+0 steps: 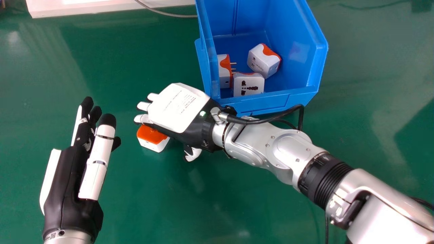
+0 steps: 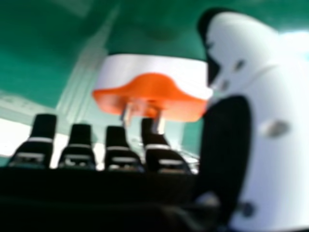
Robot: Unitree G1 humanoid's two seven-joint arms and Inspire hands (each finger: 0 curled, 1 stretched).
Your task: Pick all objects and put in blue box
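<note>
Just left of the blue box (image 1: 271, 102) with three adapters (image 1: 260, 62) inside, the right hand (image 1: 176, 108), fingers loosely extended, hangs by an orange-and-white adapter (image 1: 152, 145) on the worktop (image 1: 152, 203), the left hand (image 1: 67, 183) farther left.

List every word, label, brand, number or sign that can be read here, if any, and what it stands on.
None can be read.
Right hand, white back plate: lines of print, too small to read.
Left hand, near the wrist: small square code, too small.
Travel adapters: no legible lettering.
</note>
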